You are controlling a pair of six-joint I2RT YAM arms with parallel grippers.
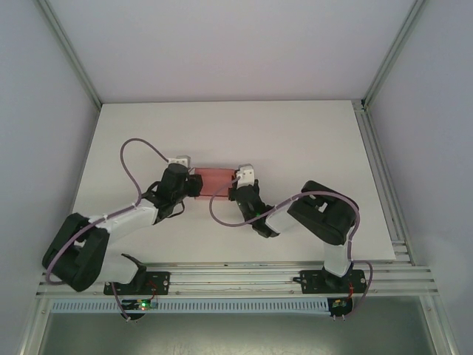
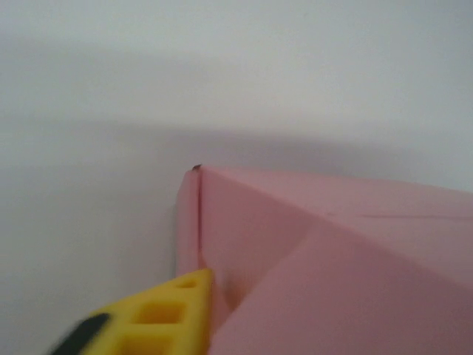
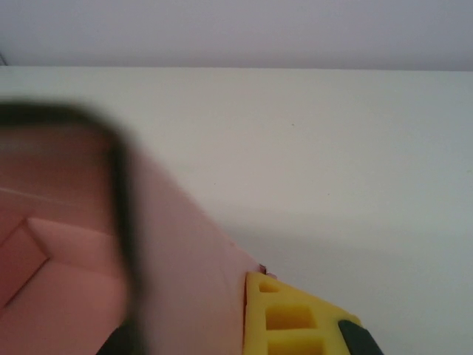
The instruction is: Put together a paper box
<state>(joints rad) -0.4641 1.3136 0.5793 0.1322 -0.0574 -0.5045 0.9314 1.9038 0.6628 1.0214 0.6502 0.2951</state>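
The paper box (image 1: 216, 180) is a small low pink box on the white table (image 1: 295, 140), held between both arms. My left gripper (image 1: 194, 185) is at its left end. In the left wrist view one yellow finger (image 2: 159, 318) touches the end wall of the box (image 2: 332, 259); the other finger is hidden by pink card. My right gripper (image 1: 235, 186) is at the right end. In the right wrist view the box wall (image 3: 185, 281) runs between a yellow finger (image 3: 284, 318) and a dark blurred finger (image 3: 122, 222), which are shut on it.
The table spreads bare white behind and to both sides of the box. Grey walls and metal frame posts (image 1: 70, 52) enclose it. The arm bases sit on the rail (image 1: 236, 281) at the near edge.
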